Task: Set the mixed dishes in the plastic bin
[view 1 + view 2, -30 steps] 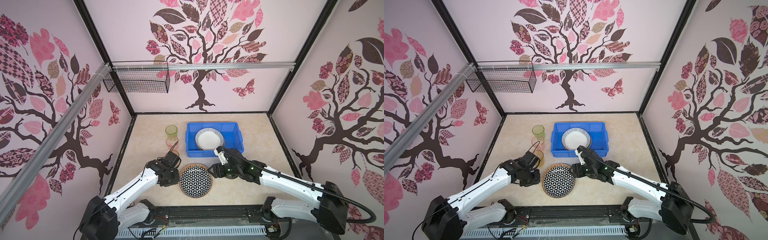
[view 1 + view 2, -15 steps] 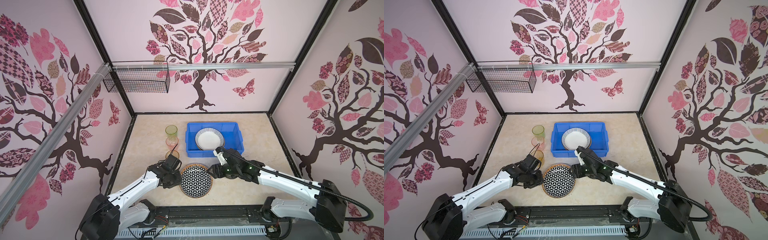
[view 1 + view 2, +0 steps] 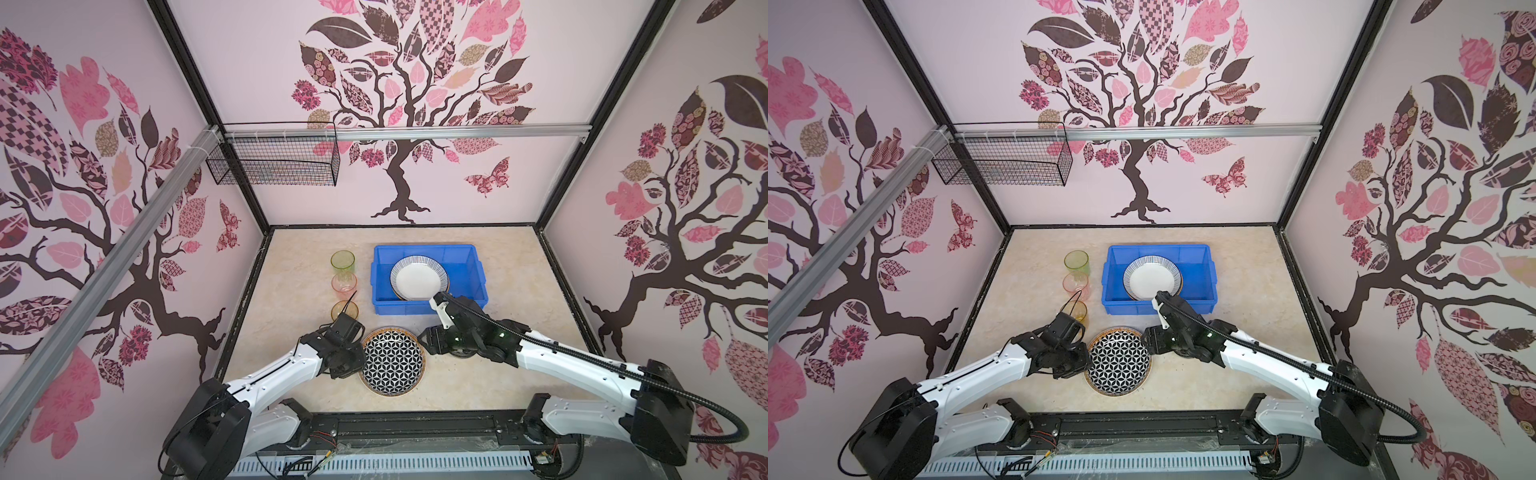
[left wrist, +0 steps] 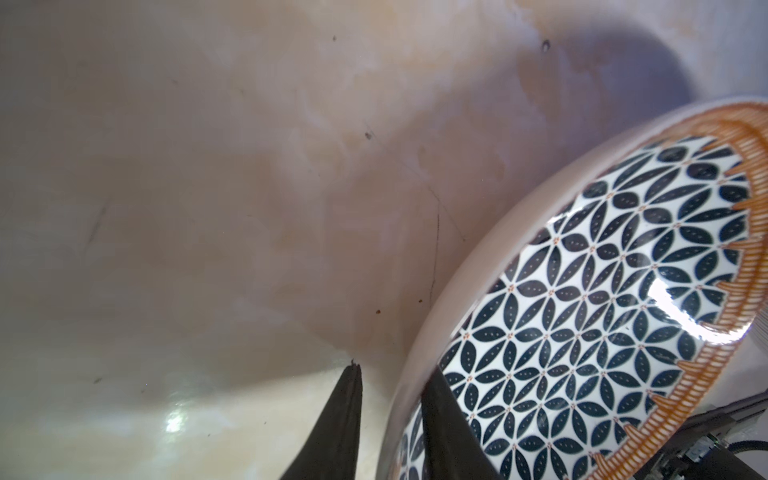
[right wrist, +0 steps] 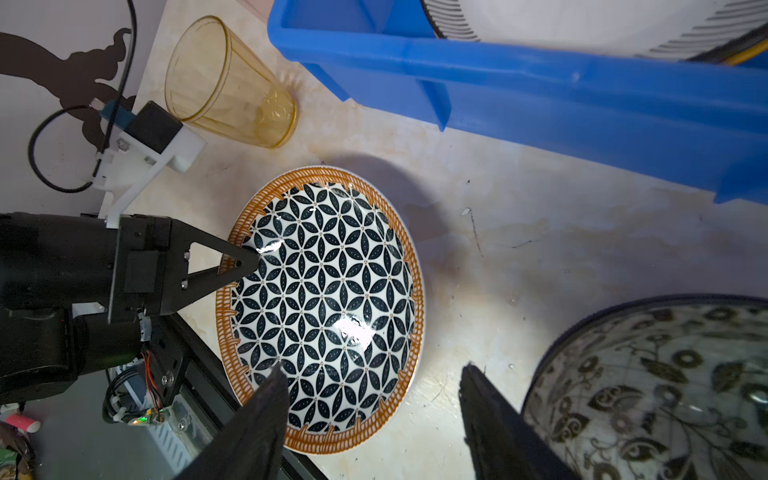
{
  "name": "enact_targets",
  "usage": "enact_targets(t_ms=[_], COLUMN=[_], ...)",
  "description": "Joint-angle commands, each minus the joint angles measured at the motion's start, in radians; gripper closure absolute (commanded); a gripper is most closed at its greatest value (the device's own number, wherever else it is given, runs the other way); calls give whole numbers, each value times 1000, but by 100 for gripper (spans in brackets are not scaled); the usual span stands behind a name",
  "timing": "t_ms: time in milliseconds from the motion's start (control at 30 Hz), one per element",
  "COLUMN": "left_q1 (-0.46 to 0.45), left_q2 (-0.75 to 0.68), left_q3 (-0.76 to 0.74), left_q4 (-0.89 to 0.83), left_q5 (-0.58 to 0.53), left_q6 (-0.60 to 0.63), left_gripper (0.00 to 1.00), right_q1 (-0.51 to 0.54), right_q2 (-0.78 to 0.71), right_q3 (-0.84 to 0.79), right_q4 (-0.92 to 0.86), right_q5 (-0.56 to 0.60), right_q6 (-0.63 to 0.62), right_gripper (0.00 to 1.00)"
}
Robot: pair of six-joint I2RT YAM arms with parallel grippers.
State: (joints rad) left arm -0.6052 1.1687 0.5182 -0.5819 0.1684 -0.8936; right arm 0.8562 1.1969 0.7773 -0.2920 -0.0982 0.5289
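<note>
The bench (image 3: 509, 266) is a smooth, marble-look beige sheet with a soft sheen, marked by fine dark scratches and specks. The geometric plate (image 5: 324, 299) is glazed ware, highly glossy, with bright white highlights; the floral bowl (image 5: 665, 395) and the striped plate (image 3: 417, 282) show the same glaze. The blue bin (image 3: 424, 248) is moulded plastic, smooth with a dull shine. The amber tumbler (image 5: 224, 83), pink tumbler (image 3: 344, 284) and green tumbler (image 3: 343, 262) are clear, tinted and shiny; plastic or glass cannot be told. The wire basket (image 3: 274, 166) is thin black metal mesh, the rail (image 3: 457, 132) bare brushed aluminium. The left claw (image 4: 392, 370) and right claw (image 5: 374, 370) have matt black fingers (image 5: 253, 428); the arm shells (image 3: 286, 370) are glossy white plastic.
</note>
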Motion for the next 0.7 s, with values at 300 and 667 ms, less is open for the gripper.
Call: enact_targets(t_ms=[300, 667], left_q1=[-2, -2], left_q2=[28, 23], left_q3=[-35, 2], left_q4=[44, -40], left_q5=[-18, -13], left_q6=[-11, 46], left_gripper=[85, 100], right_q1=[6, 6], right_q2=[-63, -68], right_q3=[73, 86], right_q4=[-53, -61], right_q5=[113, 124], right_q6=[-27, -29], right_gripper=[31, 31])
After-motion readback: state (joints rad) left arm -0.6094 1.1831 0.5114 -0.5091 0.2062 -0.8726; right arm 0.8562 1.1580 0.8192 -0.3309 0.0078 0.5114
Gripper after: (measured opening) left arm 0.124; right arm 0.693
